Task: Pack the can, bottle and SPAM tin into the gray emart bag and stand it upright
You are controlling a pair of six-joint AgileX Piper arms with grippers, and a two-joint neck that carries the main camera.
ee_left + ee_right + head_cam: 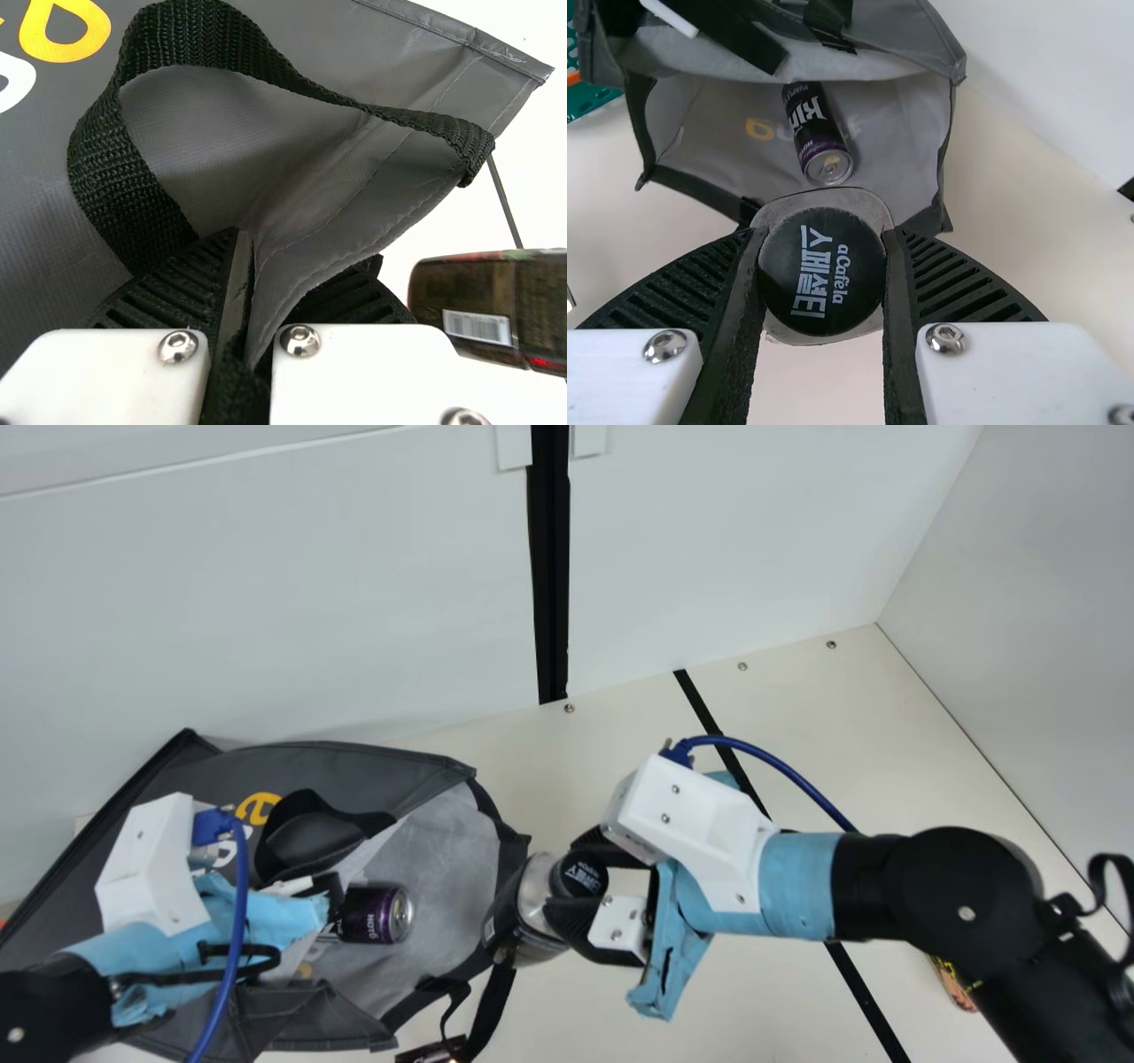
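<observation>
In the main view my left gripper (330, 896) is at the gray bag's (452, 868) open mouth; in the left wrist view this gripper (250, 288) is shut on the bag's rim (328, 239). The bag lies on its side. Inside it lies the purple-black can (376, 913), also visible in the right wrist view (818, 133). My right gripper (578, 881) is shut on the black-capped bottle (537, 903), which is at the bag's opening. The right wrist view shows this gripper (822, 270) around the cap (822, 292).
A yellow-orange item (955, 985), partly hidden by my right arm, lies on the table (753, 983); I cannot tell if it is the tin. A black strap with a small printed piece (431, 1051) hangs near the front. White walls (354, 602) stand behind.
</observation>
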